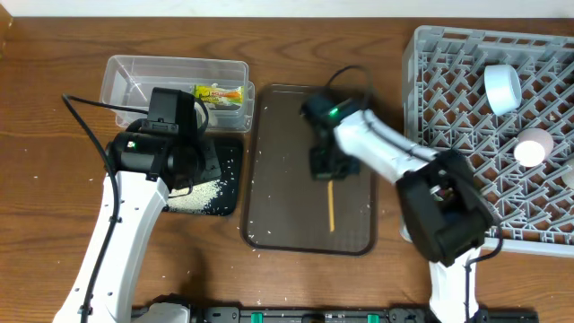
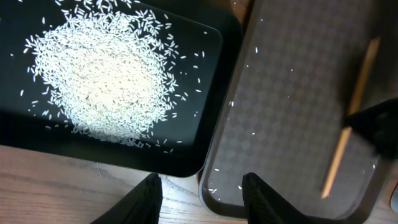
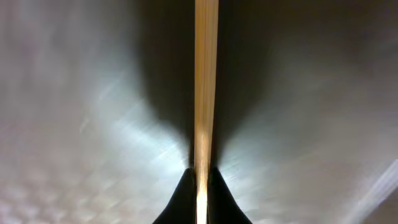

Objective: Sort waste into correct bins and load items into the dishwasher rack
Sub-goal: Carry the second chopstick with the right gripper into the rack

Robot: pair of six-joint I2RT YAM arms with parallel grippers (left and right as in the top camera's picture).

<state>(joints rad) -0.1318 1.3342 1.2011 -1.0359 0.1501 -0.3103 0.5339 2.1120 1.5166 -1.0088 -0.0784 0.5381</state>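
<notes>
One wooden chopstick (image 3: 205, 74) is pinched between the fingers of my right claw (image 3: 203, 180), which are pressed together on it just above the big brown patterned serving tray (image 1: 278, 179). I cannot tell whether its twin is with it.

My left claw (image 2: 201, 180) hangs with its fingers apart and nothing between them, over the seam where the shallow black rectangular tray (image 2: 199, 143) lies just beside the brown one. A broad heap of white rice grains (image 2: 106, 74) lies on the black tray, so I judge the rice mostly sorted. Stray grains do dot the brown tray and the table.

Behind the black tray, the clear rectangular plastic tub (image 1: 126, 76) holds the yellow-green snack wrapper (image 1: 220, 92), so that piece looks done. I cannot make out a crumpled tissue anywhere.

Far off on my right, the large grey lattice dishwasher rack (image 1: 448, 99) carries a plain white cup (image 1: 502, 87) and a white cup with a pink inside (image 1: 534, 148). Neither bowl shows plainly, and my right arm covers a corner of the rack. By my reckoning, what is left is to take the chopstick to the rack and gather the loose grains.

Everything stands on a brown wooden table (image 1: 54, 90) with visible grain. Only a white strip shows beyond its back edge.
</notes>
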